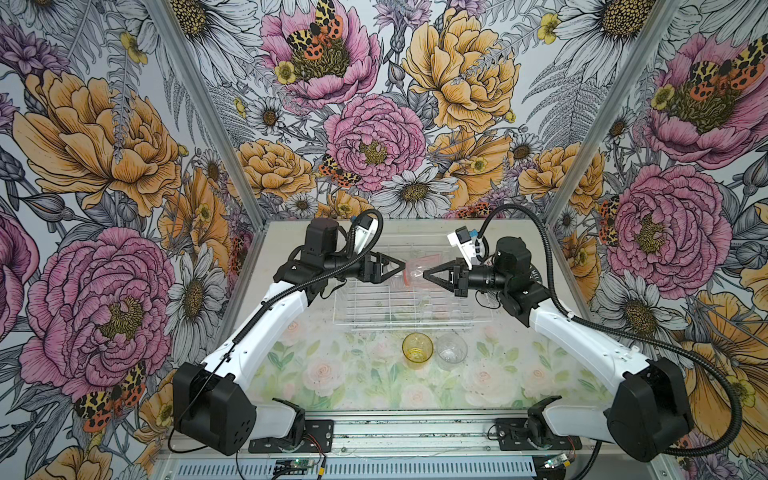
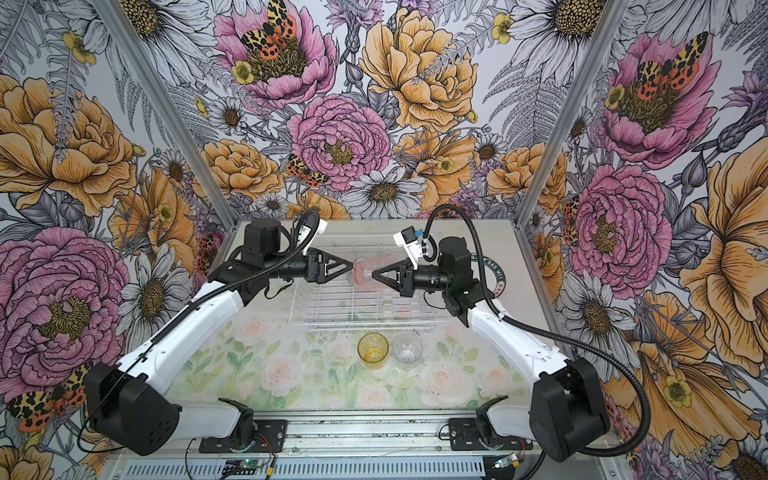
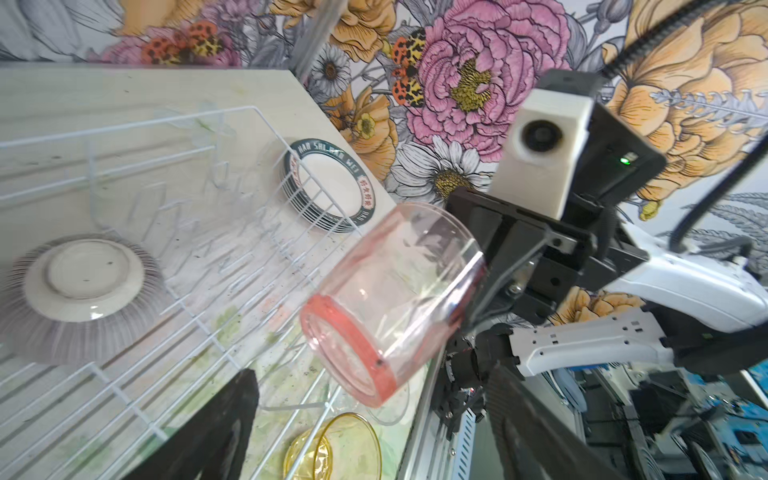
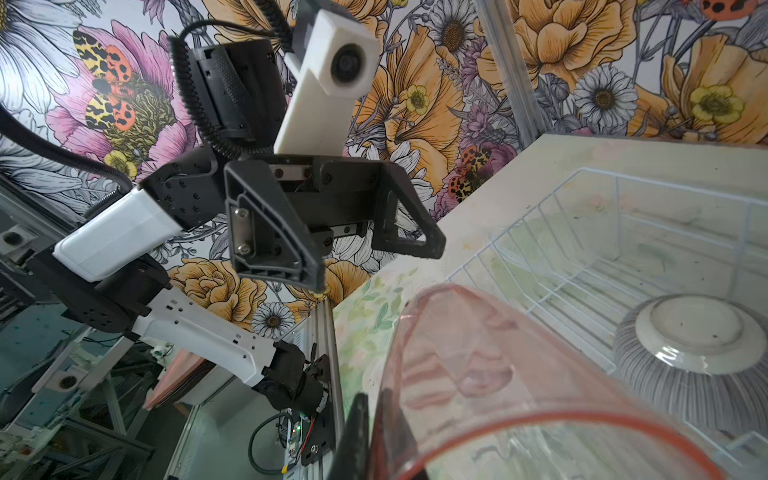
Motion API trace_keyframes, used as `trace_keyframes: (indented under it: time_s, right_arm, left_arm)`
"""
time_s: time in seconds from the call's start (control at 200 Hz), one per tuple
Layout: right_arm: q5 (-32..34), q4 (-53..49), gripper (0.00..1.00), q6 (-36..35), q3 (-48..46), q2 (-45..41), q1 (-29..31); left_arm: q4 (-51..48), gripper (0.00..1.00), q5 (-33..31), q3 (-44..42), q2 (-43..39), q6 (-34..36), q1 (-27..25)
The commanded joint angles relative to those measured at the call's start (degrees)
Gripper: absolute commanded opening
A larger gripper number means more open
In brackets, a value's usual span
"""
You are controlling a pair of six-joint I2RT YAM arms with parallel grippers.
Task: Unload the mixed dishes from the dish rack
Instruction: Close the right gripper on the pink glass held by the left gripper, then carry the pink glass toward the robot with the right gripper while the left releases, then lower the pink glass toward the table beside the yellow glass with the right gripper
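Jaws pinched shut on one rim wall, holds the pink tumbler (image 3: 390, 299) sideways in the right gripper (image 1: 426, 274) above the dish rack (image 1: 374, 323) and faces its base with the left gripper (image 1: 403, 264), jaws wide and empty, probably for a hand-over.

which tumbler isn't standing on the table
The pink tumbler: the right gripper holds it sideways in the air; yellow tumbler and clear tumbler stand upright.
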Motion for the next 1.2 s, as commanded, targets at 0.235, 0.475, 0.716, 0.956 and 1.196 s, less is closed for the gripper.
trace_keyframes:
  time_s: [0.235,0.475,0.716,0.956,1.196]
  right_arm:
    - [29.0,-33.8,0.0,-21.4,11.9,-1.5,17.8]
    - [43.8,-44.1,0.0,-27.1,19.1,7.4,33.1]
    - [48.6,-49.0,0.0,-29.6,24.5,17.2,39.8]
    - [53.4,-54.4,0.0,-32.5,30.3,26.7,42.5]
    - [54.8,-59.6,0.0,-35.0,35.2,34.1,43.1]
  left_arm:
    - [-4.2,0.86,-15.1,-1.0,-5.5,-2.5,5.6]
    - [-8.4,0.84,-22.2,-0.9,-6.3,-1.6,5.7]
    - [-16.4,0.88,-37.2,-0.5,-7.9,-0.6,6.5]
    - [-16.8,0.88,-36.5,-2.0,-9.1,-0.1,8.5]
    - [-16.7,0.88,-35.1,-3.1,-10.7,0.6,10.7]
